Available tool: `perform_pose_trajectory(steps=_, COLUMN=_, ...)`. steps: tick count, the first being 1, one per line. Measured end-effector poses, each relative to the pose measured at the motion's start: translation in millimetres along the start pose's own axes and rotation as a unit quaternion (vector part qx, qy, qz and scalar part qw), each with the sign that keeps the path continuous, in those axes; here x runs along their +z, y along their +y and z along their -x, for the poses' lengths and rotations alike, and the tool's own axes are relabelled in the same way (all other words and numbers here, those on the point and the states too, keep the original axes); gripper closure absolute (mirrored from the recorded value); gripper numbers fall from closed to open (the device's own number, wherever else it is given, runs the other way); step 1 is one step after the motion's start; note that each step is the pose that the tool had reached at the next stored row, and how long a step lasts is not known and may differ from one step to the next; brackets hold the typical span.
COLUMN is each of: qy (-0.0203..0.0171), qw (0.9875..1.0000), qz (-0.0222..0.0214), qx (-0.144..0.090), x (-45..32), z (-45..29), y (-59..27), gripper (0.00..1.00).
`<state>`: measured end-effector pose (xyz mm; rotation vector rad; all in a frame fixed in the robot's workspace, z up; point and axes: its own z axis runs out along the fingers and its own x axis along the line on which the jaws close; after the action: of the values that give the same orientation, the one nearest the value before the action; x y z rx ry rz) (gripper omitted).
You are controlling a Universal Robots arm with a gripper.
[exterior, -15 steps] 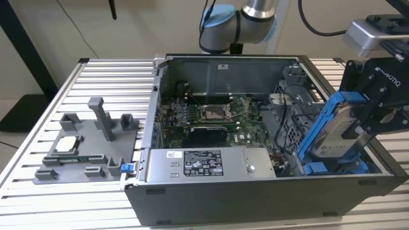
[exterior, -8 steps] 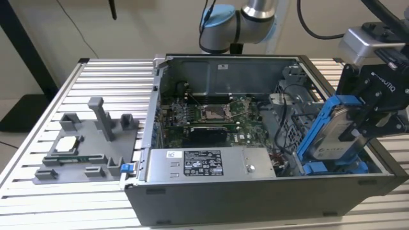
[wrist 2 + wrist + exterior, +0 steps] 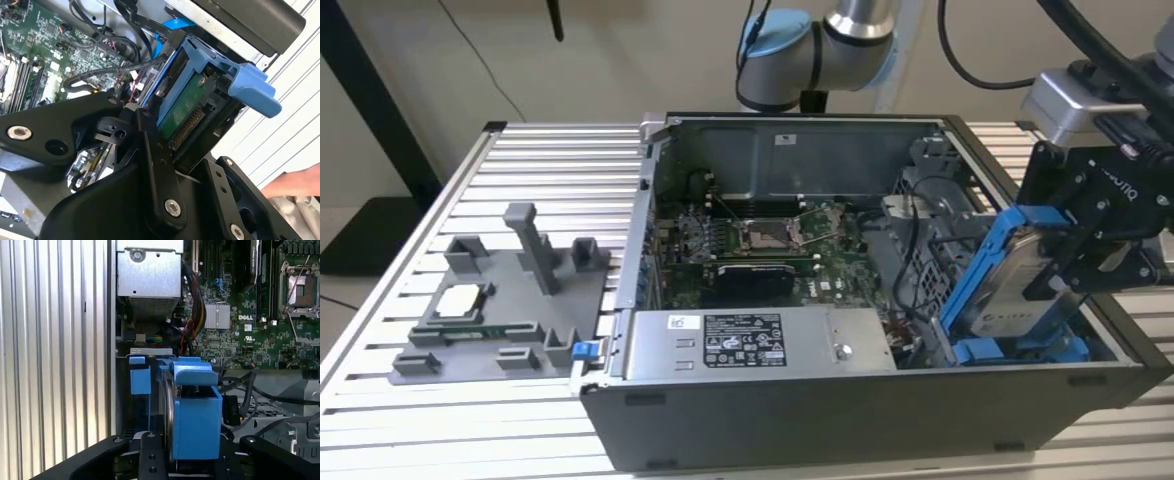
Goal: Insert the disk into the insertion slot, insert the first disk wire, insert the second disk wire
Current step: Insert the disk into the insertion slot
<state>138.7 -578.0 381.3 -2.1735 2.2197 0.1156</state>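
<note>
**Disk poised at the cage mouth, tilted in the tool**

Here we are at the near corner of the open case, on the exterior view's right. The tool is clamped on the disk, holding it leaning rather than upright. Its lower end is down at the blue tabs of the slot. How deep it sits, I cannot tell from here.

In the first wrist view the blue frame stands just beside a matching blue tab at the cage edge, with the motherboard farther in. The second wrist view shows the disk's green board and bare connector, nothing plugged in. Loose black cables lie close by inside the case.

Handling, as I judge it: this is a stiff, dense block, heavy for its size and unforgiving of knocks. The plastic frame will flex a little, while the metal body will not. The safe hold is across the frame's flat sides, well clear of the exposed board and connector. A crooked entry would likely bind against the cage walls.

The power supply sits to the exterior view's left of the cage, and the slatted surface carries the lot.
</note>
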Motion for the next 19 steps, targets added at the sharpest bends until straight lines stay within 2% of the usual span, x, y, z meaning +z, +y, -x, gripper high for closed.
perform_pose_trajectory(steps=2, qy=-0.0012, qw=1.0, qz=0.0, qx=0.0, x=0.8, z=0.2, y=-0.1, gripper=1.0)
perform_pose_trajectory(steps=3, qy=-0.0014, qw=1.0, qz=0.0002, qx=0.0, x=1.0, z=0.3, y=-0.3, gripper=0.0)
perform_pose_trajectory(steps=5, qy=-0.0001, qw=1.0, qz=0.0014, qx=0.0, x=-2.8, z=0.2, y=0.0, gripper=0.0)
perform_pose_trajectory(steps=12, qy=-0.0001, qw=1.0, qz=0.006, qx=0.0, x=-21.7, z=1.7, y=0.7, gripper=0.0)
perform_pose_trajectory(steps=19, qy=0.0, qw=1.0, qz=0.0063, qx=0.0, x=-23.5, z=1.8, y=1.3, gripper=0.0)
